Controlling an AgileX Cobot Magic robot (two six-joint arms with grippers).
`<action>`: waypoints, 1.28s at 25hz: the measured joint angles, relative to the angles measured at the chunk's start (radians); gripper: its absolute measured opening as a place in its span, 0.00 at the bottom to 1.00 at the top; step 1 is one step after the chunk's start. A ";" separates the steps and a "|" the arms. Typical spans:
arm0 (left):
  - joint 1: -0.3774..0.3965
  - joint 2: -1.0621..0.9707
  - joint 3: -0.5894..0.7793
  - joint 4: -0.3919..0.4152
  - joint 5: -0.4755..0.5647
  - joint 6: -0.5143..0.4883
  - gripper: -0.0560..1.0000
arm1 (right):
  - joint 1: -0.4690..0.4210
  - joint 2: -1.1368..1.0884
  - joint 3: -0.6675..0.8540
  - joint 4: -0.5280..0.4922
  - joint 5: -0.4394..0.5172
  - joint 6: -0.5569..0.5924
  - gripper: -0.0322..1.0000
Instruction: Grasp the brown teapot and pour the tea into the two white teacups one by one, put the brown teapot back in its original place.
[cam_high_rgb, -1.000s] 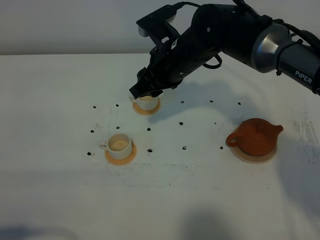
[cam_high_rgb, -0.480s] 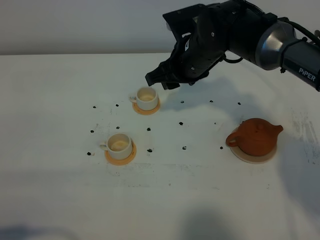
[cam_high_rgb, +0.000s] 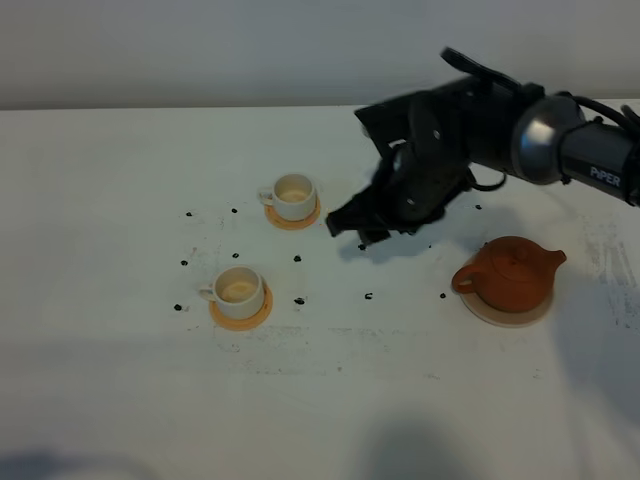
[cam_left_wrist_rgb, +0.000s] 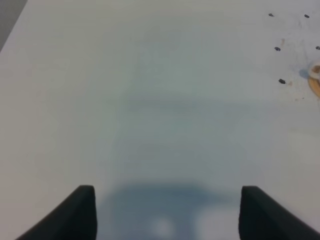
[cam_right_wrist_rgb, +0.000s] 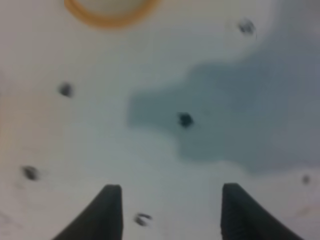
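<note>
The brown teapot (cam_high_rgb: 510, 273) sits on its pale beige disc (cam_high_rgb: 480, 308) at the right of the table. Two white teacups stand on orange-tan coasters: the far teacup (cam_high_rgb: 293, 196) and the near teacup (cam_high_rgb: 239, 290), both with pale insides. My right gripper (cam_high_rgb: 350, 226) hangs open and empty over the table between the far teacup and the teapot; in the right wrist view its fingertips (cam_right_wrist_rgb: 111, 212) stand apart above bare table with an orange-tan coaster (cam_right_wrist_rgb: 110, 9) at the frame edge. The left gripper (cam_left_wrist_rgb: 166, 215) is open over bare table.
Small black marks (cam_high_rgb: 368, 296) dot the white table (cam_high_rgb: 330, 400) around the cups. The left wrist view catches a sliver of an orange coaster (cam_left_wrist_rgb: 315, 84) at its edge. The right arm (cam_high_rgb: 560, 150) reaches in from the right above the teapot.
My right gripper has left the far teacup and swung right and toward the front, now low over the table between that cup and the teapot. Cups and teapot have not moved.
</note>
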 joint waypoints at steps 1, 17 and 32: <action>0.000 0.000 0.000 0.000 0.000 0.000 0.59 | -0.008 0.000 0.013 -0.002 -0.009 0.000 0.45; 0.000 0.000 0.000 0.000 0.000 0.000 0.59 | -0.063 0.009 0.070 -0.038 0.068 0.000 0.45; 0.000 0.000 0.000 0.000 0.000 0.000 0.59 | -0.085 -0.007 0.070 -0.054 0.160 0.000 0.45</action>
